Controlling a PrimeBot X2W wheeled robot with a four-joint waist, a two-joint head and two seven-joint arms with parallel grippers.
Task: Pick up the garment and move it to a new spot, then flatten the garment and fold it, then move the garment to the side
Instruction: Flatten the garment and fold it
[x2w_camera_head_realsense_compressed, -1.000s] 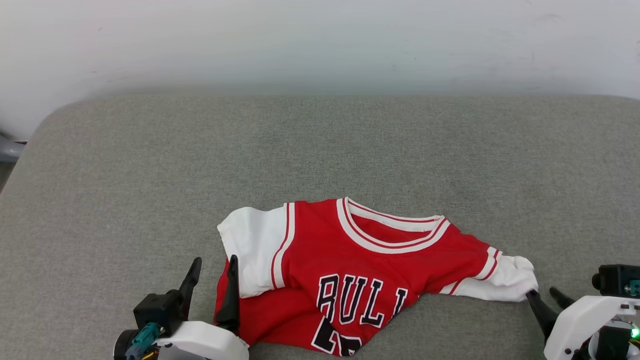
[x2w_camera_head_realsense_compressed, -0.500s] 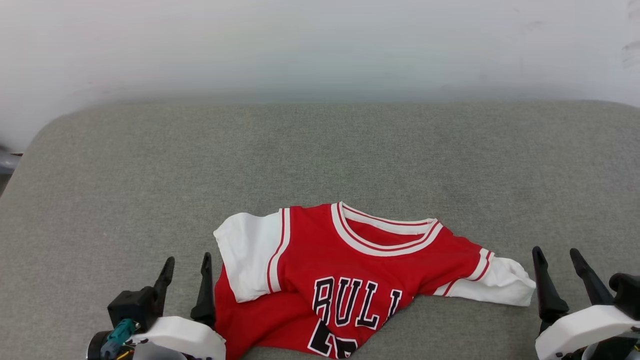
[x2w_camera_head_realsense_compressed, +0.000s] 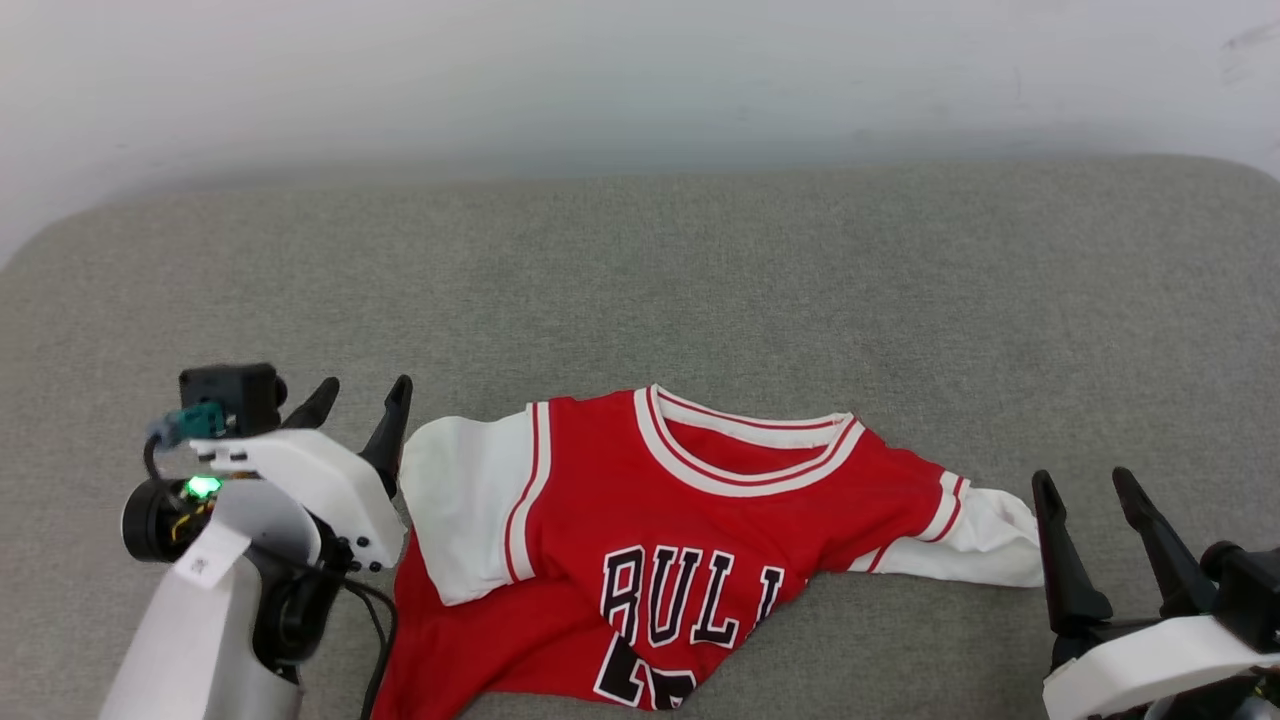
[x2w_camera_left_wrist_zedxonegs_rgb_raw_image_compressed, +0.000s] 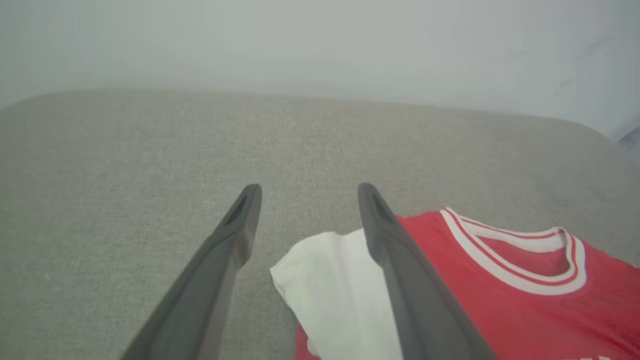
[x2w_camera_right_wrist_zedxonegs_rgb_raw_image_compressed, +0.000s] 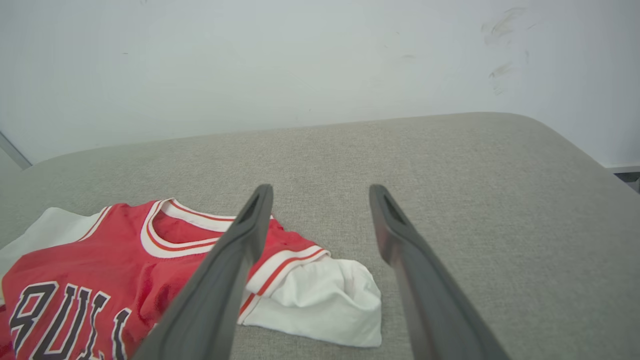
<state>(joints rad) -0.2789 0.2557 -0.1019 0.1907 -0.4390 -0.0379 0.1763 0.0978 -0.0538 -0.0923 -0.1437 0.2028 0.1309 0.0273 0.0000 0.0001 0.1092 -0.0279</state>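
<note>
Red garment (x2w_camera_head_realsense_compressed: 690, 540) lies crumpled near-centre on the grey cushion (x2w_camera_head_realsense_compressed: 640, 280), stretched left to right. We flank it, claws spread and empty: left gripper (x2w_camera_head_realsense_compressed: 366, 382) beside one sleeve (x2w_camera_head_realsense_compressed: 455, 510), right gripper (x2w_camera_head_realsense_compressed: 1082, 477) near the other.

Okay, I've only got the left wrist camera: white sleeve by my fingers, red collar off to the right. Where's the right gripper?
Observer: The right gripper is open, right beside the end of the right sleeve.
Operator: Is the shirt lying flat?
Observer: No. The lower body of the garment is tucked under on a diagonal, which cuts off the end of the BULLS lettering.
Operator: Is my left gripper on the cloth?
Observer: From the head view, the left gripper is open at the outer edge of the left sleeve. It's held above the table, not touching the cloth.
</note>
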